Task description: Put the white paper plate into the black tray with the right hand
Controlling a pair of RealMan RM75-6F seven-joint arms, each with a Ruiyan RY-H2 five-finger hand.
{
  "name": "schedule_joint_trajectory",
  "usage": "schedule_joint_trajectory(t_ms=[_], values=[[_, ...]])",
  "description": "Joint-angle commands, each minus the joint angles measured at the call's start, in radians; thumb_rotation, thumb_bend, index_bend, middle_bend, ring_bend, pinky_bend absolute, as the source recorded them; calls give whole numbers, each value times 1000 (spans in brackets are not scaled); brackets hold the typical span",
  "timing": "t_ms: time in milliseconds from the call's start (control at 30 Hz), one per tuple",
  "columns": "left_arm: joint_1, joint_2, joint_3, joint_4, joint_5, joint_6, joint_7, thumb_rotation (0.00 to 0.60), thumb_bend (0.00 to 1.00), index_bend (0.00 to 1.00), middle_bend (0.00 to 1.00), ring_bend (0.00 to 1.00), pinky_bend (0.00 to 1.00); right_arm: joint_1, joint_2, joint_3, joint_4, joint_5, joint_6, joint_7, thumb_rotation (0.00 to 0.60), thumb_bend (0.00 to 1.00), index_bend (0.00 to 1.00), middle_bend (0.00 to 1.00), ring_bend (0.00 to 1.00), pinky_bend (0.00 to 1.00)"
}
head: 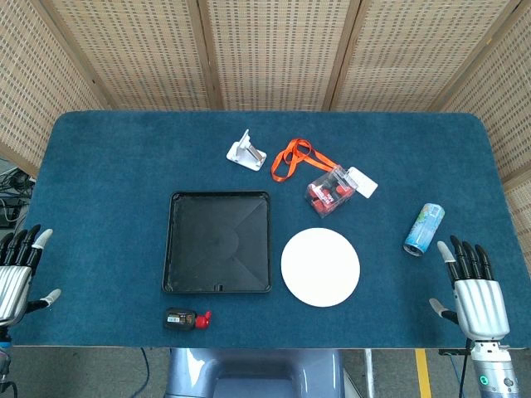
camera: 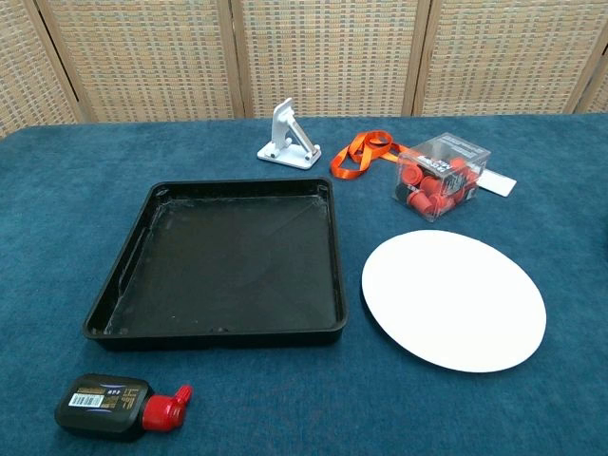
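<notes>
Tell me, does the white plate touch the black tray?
Apart. The chest view shows a strip of blue cloth between the plate and the tray; the head view shows the same gap.

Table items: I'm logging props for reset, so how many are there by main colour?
Black: 2, tray, small bottle
White: 2, paper plate, stand
Orange/red: 2, lanyard, box of red pieces
Blue: 1, can
Total: 7

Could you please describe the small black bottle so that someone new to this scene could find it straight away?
Start at the black tray on the blue table. Just beyond the tray's near left corner, by the table's front edge, the small black bottle lies on its side. Its red cap sets it apart.
</notes>
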Motion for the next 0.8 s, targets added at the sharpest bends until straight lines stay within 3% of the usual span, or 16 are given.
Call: schedule_joint_trajectory(t_ms=[33, 800], values=[[0, -1, 1, -1, 1, 1, 2, 600, 49, 0, 0, 0, 0, -1, 4, 2, -4, 1, 2, 4, 600, 123, 0, 0, 0, 0], [3, 12, -5, -9, 7, 15, -18, 600, 48, 0, 0, 0, 0, 17, -44, -33, 19, -45, -37, 14, 600, 122, 0, 0, 0, 0]])
